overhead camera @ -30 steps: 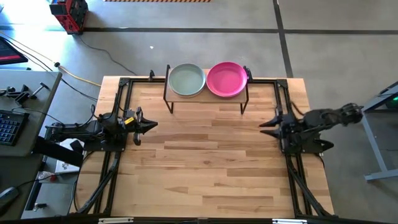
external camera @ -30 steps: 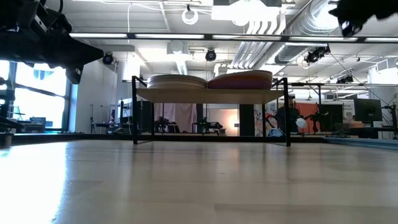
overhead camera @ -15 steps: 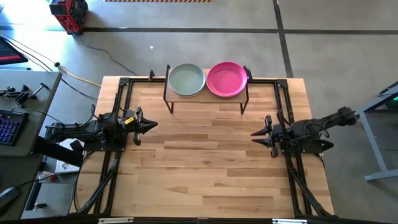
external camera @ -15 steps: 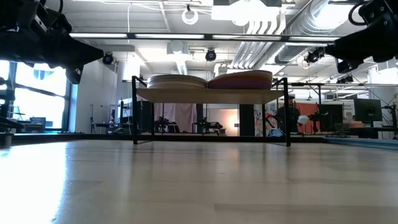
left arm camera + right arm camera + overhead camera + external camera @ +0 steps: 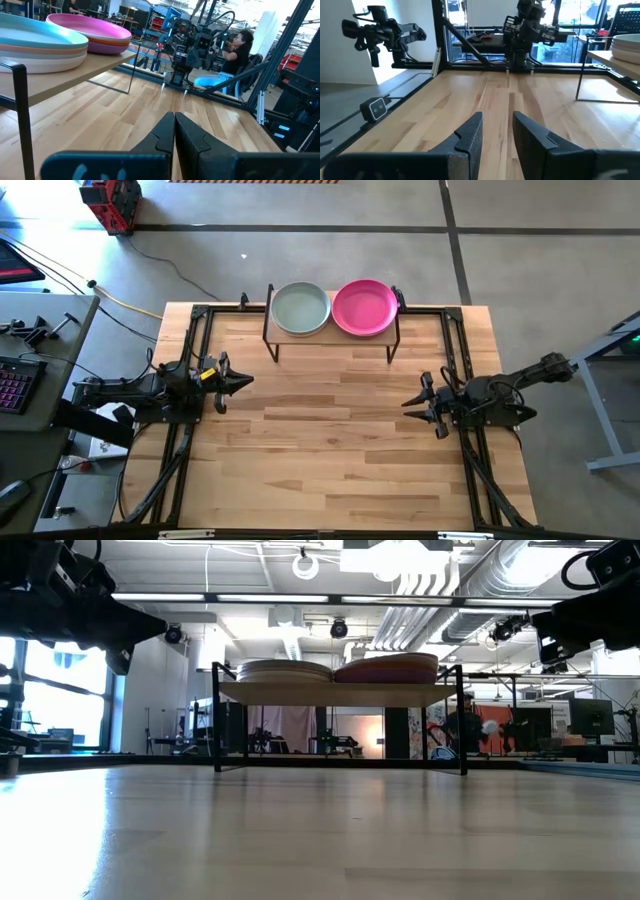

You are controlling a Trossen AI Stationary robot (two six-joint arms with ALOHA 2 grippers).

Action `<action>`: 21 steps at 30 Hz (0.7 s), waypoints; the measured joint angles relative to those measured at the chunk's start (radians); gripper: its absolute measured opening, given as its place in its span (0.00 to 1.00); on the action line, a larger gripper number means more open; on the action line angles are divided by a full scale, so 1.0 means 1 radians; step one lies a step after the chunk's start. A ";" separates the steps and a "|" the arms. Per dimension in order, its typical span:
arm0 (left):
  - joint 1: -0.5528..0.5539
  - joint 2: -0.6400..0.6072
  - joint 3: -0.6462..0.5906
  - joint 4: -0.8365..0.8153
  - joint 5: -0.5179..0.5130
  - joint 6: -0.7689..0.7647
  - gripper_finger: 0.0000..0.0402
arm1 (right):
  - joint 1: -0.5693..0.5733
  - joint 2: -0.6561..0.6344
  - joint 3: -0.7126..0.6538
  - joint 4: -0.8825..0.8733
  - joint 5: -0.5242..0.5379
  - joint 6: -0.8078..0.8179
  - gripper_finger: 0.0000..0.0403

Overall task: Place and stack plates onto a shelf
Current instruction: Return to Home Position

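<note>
teal-topped stack (image 5: 300, 308) and magenta-topped stack (image 5: 364, 306) sit side by side on the shelf (image 5: 330, 338), beyond both claws. left claw (image 5: 245, 381) pressed together; right claw (image 5: 408, 402) spread, empty.

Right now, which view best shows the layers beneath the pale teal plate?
Left wrist view: the pale teal plate tops visibly layered rims. High view shows only its face; low view, a dim edge-on stack; right wrist view, only some pale rims.

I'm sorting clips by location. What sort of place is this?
Likely a robotics lab or industrial workshop: exposed ceiling ducts, a concrete floor with marked lines, and a desk with a keyboard beside the table.
</note>
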 joint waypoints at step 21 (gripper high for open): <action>0.000 0.000 0.000 0.000 0.000 0.000 0.01 | 0.000 0.008 0.000 0.001 0.004 0.000 0.23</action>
